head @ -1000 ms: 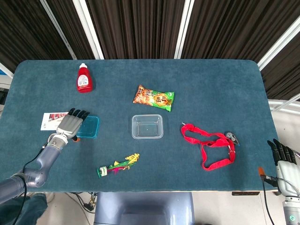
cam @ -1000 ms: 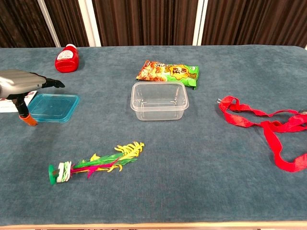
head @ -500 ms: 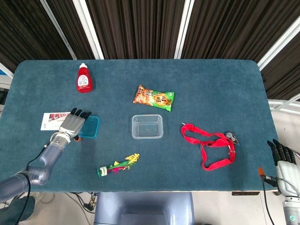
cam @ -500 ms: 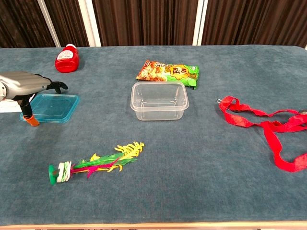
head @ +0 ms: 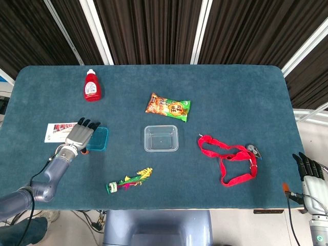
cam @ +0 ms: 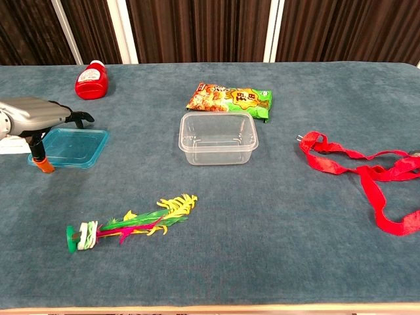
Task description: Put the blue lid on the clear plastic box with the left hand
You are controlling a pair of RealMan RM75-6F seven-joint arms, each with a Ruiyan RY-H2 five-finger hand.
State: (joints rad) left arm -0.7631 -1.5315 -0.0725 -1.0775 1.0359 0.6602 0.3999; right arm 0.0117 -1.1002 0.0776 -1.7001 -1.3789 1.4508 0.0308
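Note:
The blue lid [head: 98,139] [cam: 73,147] lies flat on the table at the left. My left hand [head: 80,134] [cam: 36,113] hovers over its left edge, fingers spread forward and holding nothing; the thumb tip reaches down beside the lid's near left corner. The clear plastic box [head: 161,138] [cam: 218,137] stands empty in the middle of the table, well to the right of the lid. My right hand [head: 309,168] hangs off the table's right front corner, fingers apart and empty.
A red ketchup bottle [head: 91,85] lies at the back left. A snack bag [head: 167,107] sits just behind the box. A feathered toy [head: 128,181] lies near the front edge, a red strap [head: 229,161] to the right, a card [head: 57,131] beside my left hand.
My left hand has slid a little to the right over the lid's left edge. Lid, box and right hand have not moved.

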